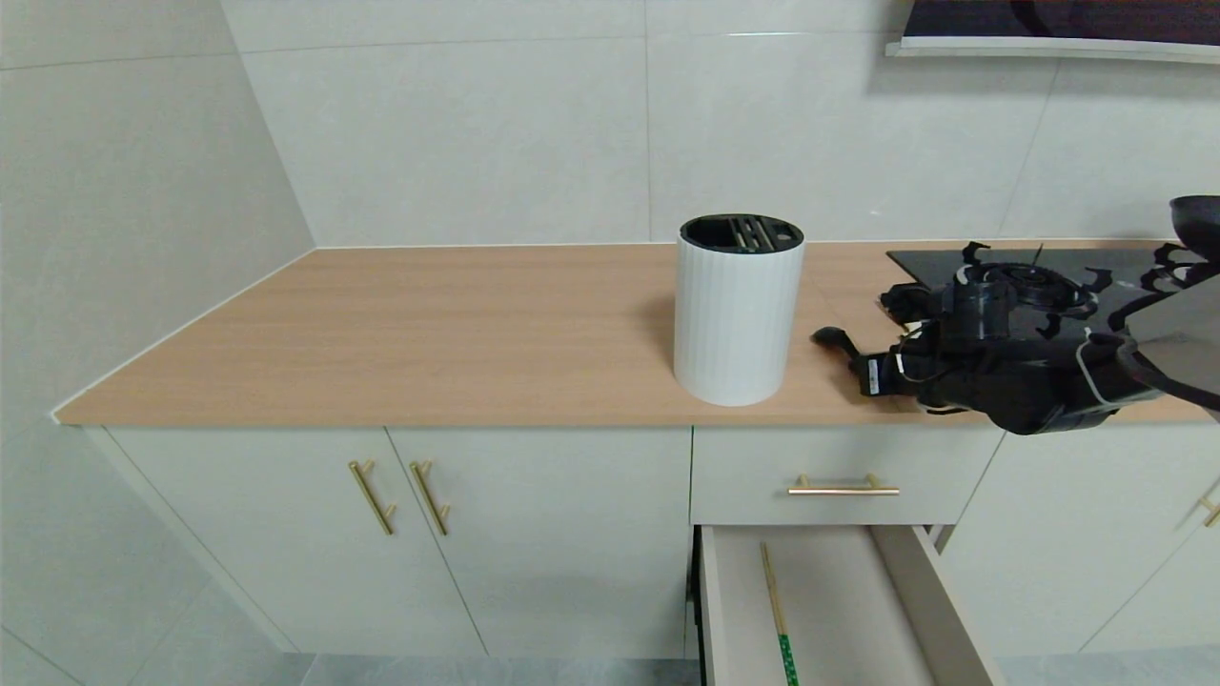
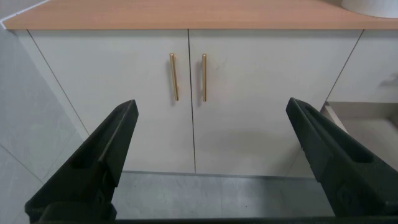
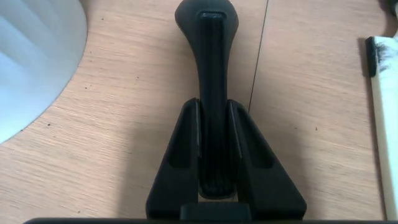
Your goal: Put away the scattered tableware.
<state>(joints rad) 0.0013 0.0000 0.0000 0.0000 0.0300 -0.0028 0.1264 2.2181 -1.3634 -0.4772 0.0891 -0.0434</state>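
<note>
A white ribbed utensil holder (image 1: 739,314) with a black slotted top stands on the wooden counter (image 1: 429,333). Just right of it is a black-handled utensil (image 1: 831,336), held up off the wood. My right gripper (image 1: 872,367) is shut on that black handle (image 3: 208,74), whose rounded end points toward the holder (image 3: 31,56). Which utensil it is stays hidden behind the gripper. My left gripper (image 2: 211,162) hangs open below counter height with nothing between its fingers, facing the cabinet doors (image 2: 186,93).
Under the counter a drawer (image 1: 858,610) stands pulled out, with a chopstick (image 1: 774,595) lying along its left side. A black gas hob (image 1: 1029,276) sits at the counter's right end, a dark pan (image 1: 1196,224) beyond it. A white strip (image 3: 379,124) lies beside the handle.
</note>
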